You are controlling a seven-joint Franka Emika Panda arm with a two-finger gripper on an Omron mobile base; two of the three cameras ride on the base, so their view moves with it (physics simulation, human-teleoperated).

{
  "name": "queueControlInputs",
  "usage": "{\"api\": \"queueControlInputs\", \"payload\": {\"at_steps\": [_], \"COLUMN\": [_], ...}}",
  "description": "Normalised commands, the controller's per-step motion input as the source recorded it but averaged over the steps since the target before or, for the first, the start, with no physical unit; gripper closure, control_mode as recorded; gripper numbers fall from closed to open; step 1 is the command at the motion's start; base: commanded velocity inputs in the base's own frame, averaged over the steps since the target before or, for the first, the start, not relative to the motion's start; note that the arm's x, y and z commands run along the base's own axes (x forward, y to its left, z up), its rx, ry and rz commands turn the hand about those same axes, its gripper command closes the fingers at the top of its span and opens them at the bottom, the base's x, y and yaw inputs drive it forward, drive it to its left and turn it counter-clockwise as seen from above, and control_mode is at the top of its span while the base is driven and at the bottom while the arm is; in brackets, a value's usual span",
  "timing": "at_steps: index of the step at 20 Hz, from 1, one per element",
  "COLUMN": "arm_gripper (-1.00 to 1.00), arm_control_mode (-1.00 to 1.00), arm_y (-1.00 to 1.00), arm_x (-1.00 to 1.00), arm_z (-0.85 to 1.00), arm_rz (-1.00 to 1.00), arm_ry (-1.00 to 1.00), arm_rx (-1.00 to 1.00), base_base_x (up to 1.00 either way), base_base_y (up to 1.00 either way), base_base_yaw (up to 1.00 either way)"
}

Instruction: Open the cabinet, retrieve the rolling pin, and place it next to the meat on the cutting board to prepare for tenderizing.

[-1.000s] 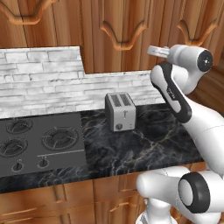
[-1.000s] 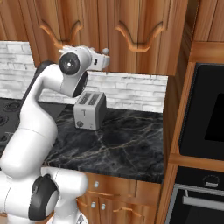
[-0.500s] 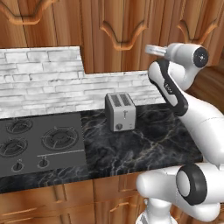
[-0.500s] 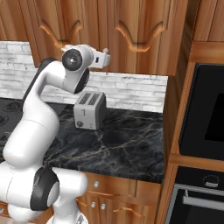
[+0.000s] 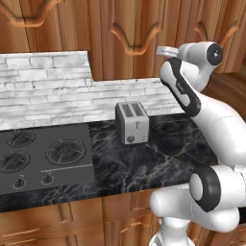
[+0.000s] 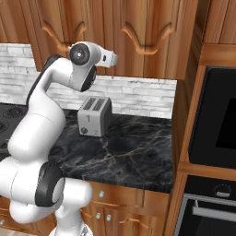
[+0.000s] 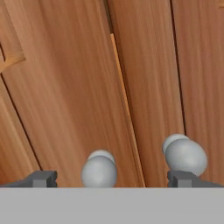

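Reaching up and forward from the base, elbow low, forearm slanting up, hand aimed straight at the cabinet [image 5: 129,43] doors above the toaster [image 5: 131,122]. No brand, label or readable writing anywhere. Tool [image 7: 111,179] spread wide, holding nothing, its two dark fingertips [image 7: 41,178] flanking the left round silver knob [image 7: 99,170]; right knob [image 7: 185,155] just above the other tip. Doors closed, seam between them running up the hand view. Silver toaster standing on the black marble bench [image 6: 133,152] beside the gas hob [image 5: 38,156]; white brick backsplash [image 5: 45,89] behind.
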Motion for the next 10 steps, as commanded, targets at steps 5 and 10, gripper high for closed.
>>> {"api": "queueControlInputs", "payload": {"at_steps": [5, 10], "arm_gripper": [-1.00, -1.00], "arm_control_mode": [-1.00, -1.00], "arm_y": [0.10, 0.13], "arm_x": [0.31, 0.25], "arm_z": [0.00, 0.00], "arm_rz": [0.00, 0.00], "arm_ry": [0.08, 0.07], "arm_rx": [0.00, 0.00], "base_base_x": [0.00, 0.00], "base_base_y": [0.00, 0.00], "base_base_yaw": [0.00, 0.00]}}
